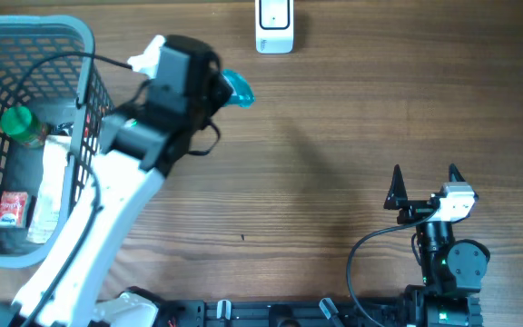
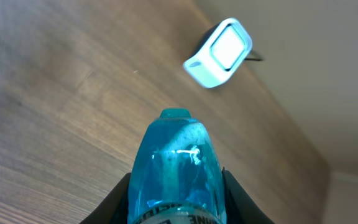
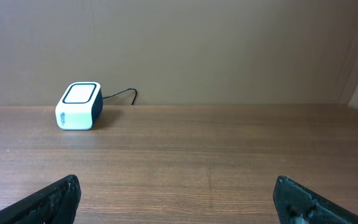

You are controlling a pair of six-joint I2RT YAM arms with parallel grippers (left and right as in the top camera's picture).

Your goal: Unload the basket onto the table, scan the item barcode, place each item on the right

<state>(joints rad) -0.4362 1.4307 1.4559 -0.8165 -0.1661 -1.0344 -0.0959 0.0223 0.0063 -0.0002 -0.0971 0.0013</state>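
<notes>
The left tool [image 1: 214,88] is clenched on a blue bottle [image 2: 176,168], one jaw on each flank of its lower body, so the task's thing hangs in the air above the surface [image 1: 334,136] instead of resting on it. The bottle's long axis runs straight out from the tool, cap end leading. The scanner [image 1: 274,25] sits near the far edge of the surface, just beyond that cap and a little to its right in the left wrist view, its pale window facing up. The left arm is by far the nearer; the right tool [image 1: 424,177] is parked well apart near the front edge with its jaws spread wide and nothing between them. The coming move probably lowers the bottle to the surface and lets it go; where the barcode sits cannot be told from here. At the left, the grey mesh basket [image 1: 34,34] holds a green-capped bottle [image 1: 21,123], a red packet [image 1: 12,211] and a pale box [image 1: 51,186]
</notes>
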